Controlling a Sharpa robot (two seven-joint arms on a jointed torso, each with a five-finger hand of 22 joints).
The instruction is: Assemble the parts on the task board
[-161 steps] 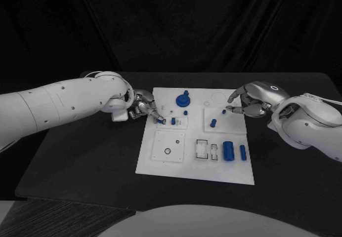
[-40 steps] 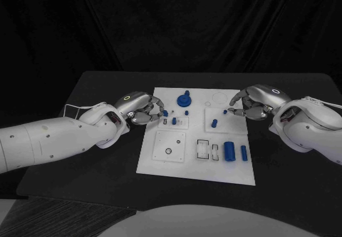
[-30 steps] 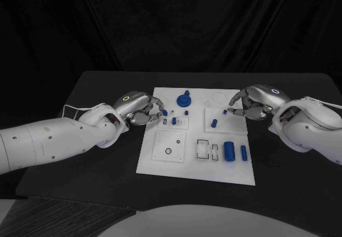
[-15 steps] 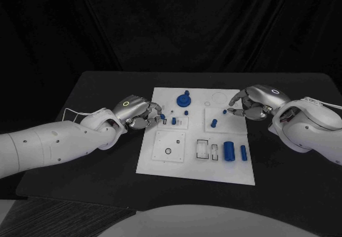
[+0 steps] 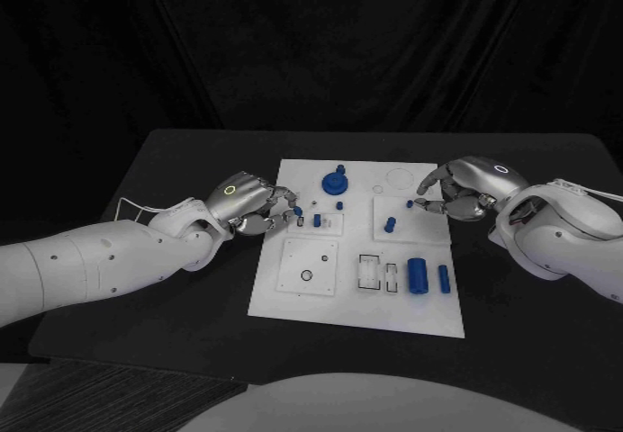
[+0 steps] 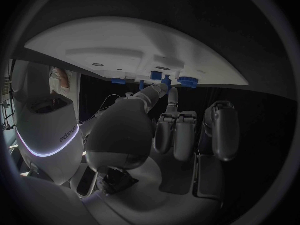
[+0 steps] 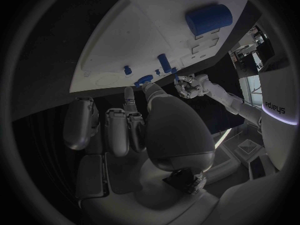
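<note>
Head view showed the white rectangular task board (image 5: pixel 357 301) at the black tabletop's (image 5: pixel 156 297) middle. By its left edge the left hand (image 5: pixel 250 208) pinched a small blue peg (image 5: pixel 297 211) in its fingers (image 5: pixel 275 216). Near the right edge the right hand (image 5: pixel 455 190) hovered empty beside another small blue piece (image 5: pixel 408 203).

Dim from here; black surrounds, white board (image 5: pixel 357 306) brightest, no glare. Wrist views bend heavily at rims.
</note>
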